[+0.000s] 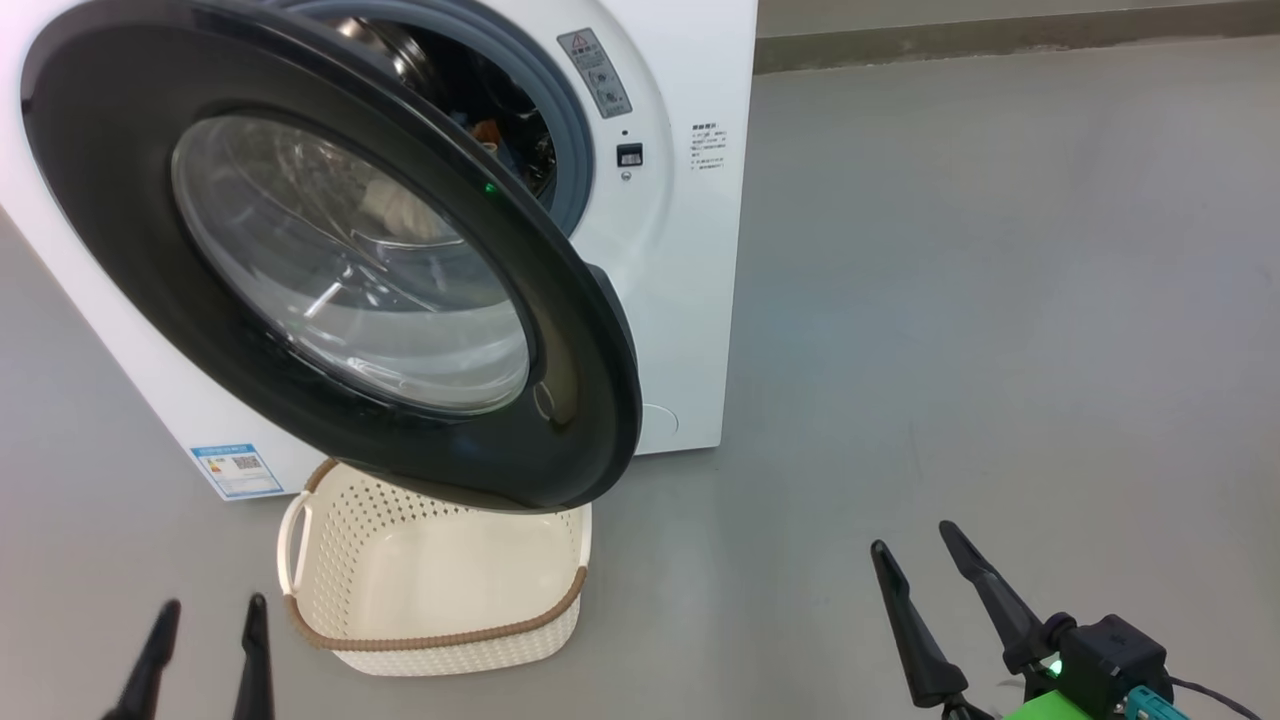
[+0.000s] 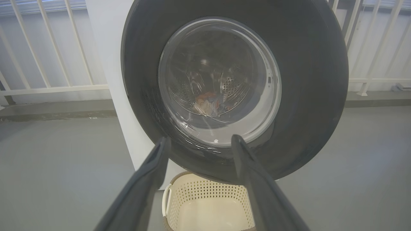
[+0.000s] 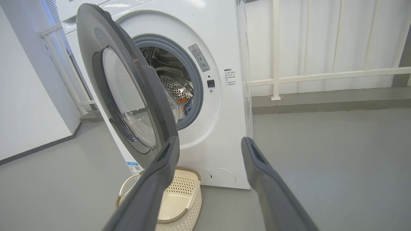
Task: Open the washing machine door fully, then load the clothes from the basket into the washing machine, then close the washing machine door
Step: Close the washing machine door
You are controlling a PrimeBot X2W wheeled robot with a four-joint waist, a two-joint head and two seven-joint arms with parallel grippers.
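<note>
Hanging part open: one washing machine door (image 1: pixel 120 200) on one washing machine (image 1: pixel 690 300). One basket (image 1: pixel 430 640) sat before machine, under door. Inside machine lay clothes (image 3: pixel 183 104). Two grippers, left gripper (image 1: pixel 212 605) and right gripper (image 1: pixel 910 535), stood spread wide, held nothing.

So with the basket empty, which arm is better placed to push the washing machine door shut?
Probably left. The left gripper is open and points squarely at the outer face of the half-open washing machine door; the right gripper stands off beside the door's free edge.
</note>
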